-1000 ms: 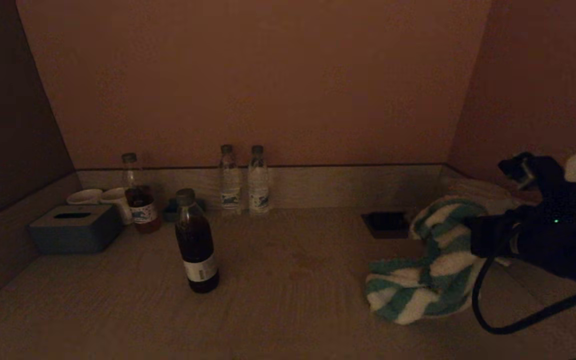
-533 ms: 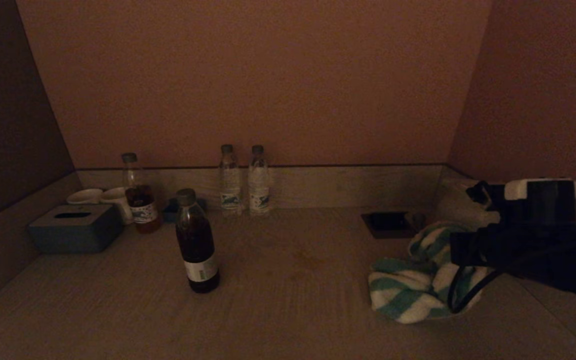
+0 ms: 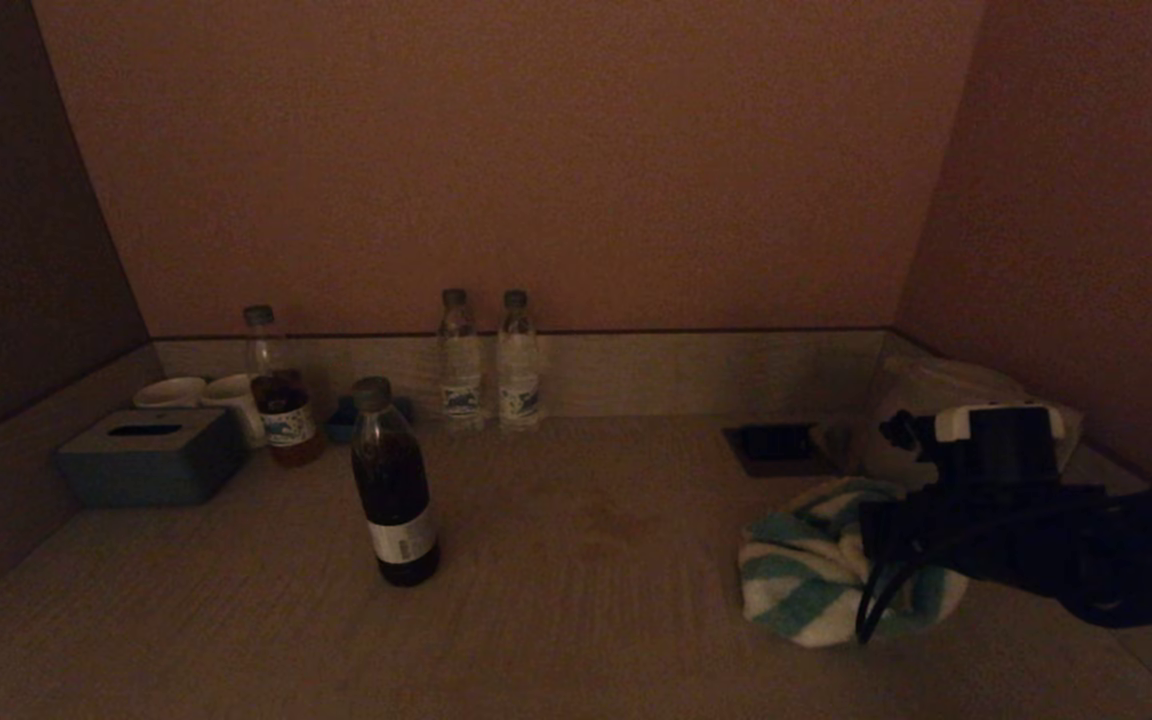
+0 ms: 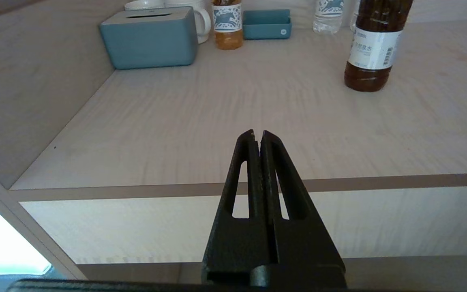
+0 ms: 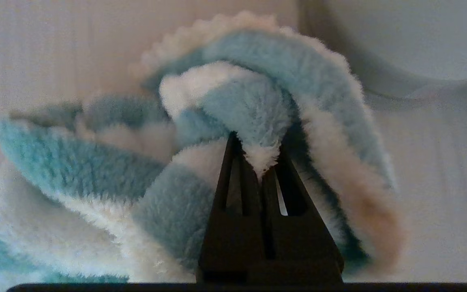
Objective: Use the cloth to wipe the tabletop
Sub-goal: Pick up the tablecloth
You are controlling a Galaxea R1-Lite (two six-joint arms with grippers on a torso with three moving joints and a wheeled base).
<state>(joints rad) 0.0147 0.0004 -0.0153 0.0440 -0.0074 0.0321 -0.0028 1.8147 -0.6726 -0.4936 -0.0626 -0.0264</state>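
Pinching a fold of the striped cloth (image 5: 233, 117) between its fingers, the right gripper (image 5: 258, 162) is held low near the tabletop's (image 3: 586, 620) right edge; letting go of the cloth is called for next. The left gripper (image 4: 258, 136), fingers pressed together, is parked off the front edge.

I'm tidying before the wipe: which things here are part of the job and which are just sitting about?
In the job: cloth, pinched in the right gripper; tabletop.

Sitting about: dark bottle, two water bottles, tea bottle, tissue box, mugs. The left gripper is parked, shut.
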